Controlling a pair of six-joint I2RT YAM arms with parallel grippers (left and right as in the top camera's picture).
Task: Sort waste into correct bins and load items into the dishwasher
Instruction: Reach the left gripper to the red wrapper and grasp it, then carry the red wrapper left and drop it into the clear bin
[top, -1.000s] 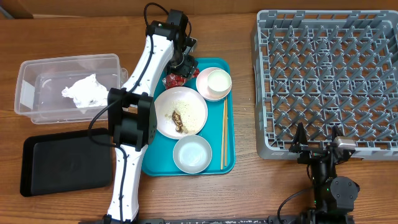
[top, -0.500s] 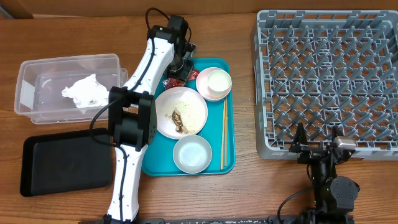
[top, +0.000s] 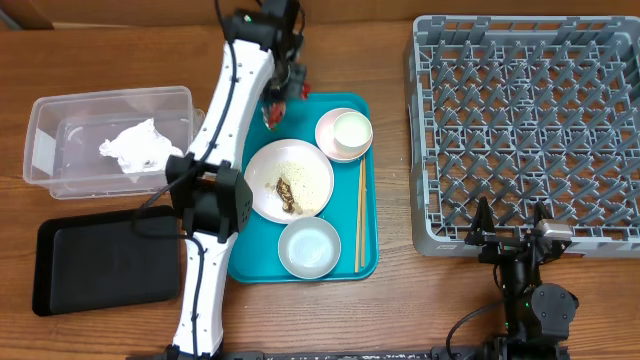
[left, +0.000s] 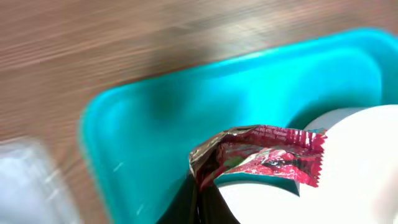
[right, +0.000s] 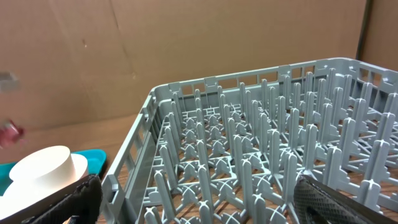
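Observation:
My left gripper (top: 283, 84) is shut on the red wrapper (top: 272, 110) and holds it above the back left corner of the teal tray (top: 345, 268). In the left wrist view the crinkled wrapper (left: 261, 155) sticks out from my closed gripper (left: 202, 194). The plate (top: 290, 180) carries rice and brown scraps (top: 286, 192). A pink bowl (top: 344, 133) holds a white cup. The grey bowl (top: 309, 247) and chopsticks (top: 360, 215) also lie on the tray. My right gripper (top: 510, 222) stands open at the front edge of the dish rack (top: 525, 130).
A clear tub (top: 60, 165) at the left holds a crumpled white napkin (top: 135, 148). In front of it lies the flat black tray (top: 105, 262). My left arm stretches from the table's front edge over the teal tray's left side.
My left gripper shut on the red wrapper and lifted it off the tray, moving back and to the left. The right arm has not moved.

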